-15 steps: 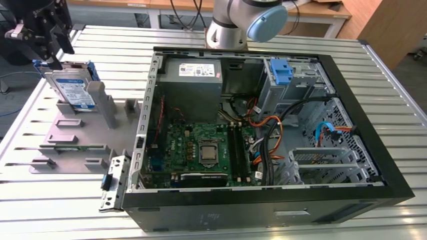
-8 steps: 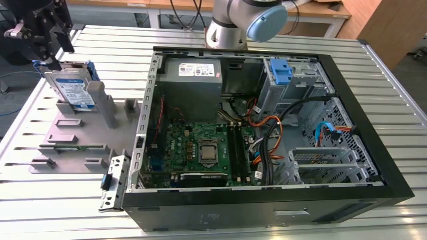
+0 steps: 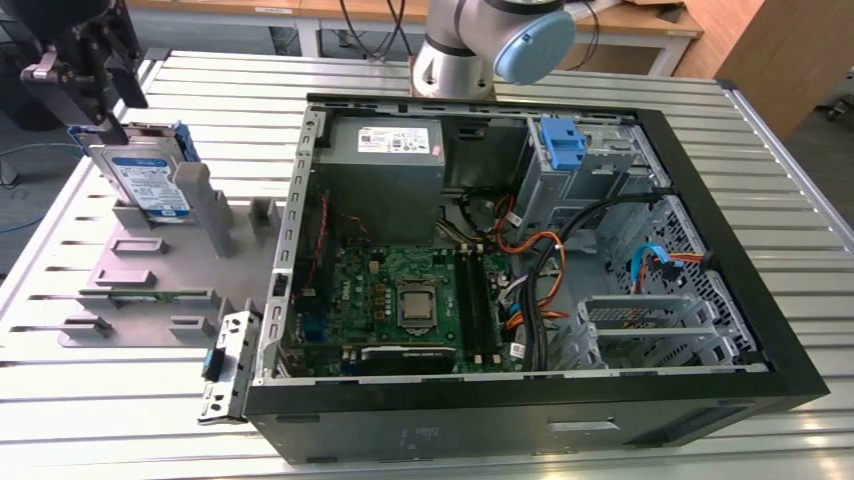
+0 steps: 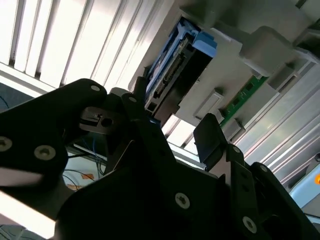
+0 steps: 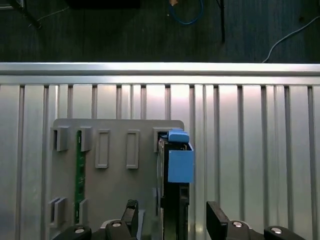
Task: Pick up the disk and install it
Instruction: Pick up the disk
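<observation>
Hung with black fingers (image 5: 216, 221) spread, empty, straddling the upright silver metal, blue-railed disk (image 5: 175, 200). Called for a centred, square descent before closing.

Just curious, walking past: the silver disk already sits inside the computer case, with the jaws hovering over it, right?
No. The exterior view shows the disk standing in the grey holder outside the computer case, on the exterior view's left; the jaws do hover over it.
</observation>
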`<act>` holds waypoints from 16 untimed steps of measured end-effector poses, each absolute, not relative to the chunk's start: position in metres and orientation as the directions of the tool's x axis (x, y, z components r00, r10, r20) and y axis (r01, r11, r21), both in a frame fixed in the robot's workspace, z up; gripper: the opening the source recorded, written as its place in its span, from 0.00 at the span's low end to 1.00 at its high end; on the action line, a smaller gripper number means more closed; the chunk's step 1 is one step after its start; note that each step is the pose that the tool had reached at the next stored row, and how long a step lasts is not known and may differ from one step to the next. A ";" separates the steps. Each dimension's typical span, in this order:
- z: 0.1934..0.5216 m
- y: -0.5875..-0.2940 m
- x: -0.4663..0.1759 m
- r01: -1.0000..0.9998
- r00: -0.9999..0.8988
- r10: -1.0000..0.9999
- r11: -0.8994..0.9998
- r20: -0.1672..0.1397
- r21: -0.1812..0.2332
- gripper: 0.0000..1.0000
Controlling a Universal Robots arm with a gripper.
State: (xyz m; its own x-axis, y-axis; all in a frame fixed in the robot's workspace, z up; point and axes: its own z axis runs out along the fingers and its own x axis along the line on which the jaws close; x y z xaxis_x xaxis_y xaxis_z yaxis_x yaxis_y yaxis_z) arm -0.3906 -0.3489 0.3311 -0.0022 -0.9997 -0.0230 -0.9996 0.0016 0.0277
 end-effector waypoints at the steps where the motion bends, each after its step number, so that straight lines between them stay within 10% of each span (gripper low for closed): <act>1: 0.330 -0.349 -0.391 -1.000 0.011 -1.000 -0.011 -0.023 0.028 0.64; 16: 0.308 -0.349 -0.391 -0.991 0.130 -0.991 -0.131 -0.023 0.021 0.64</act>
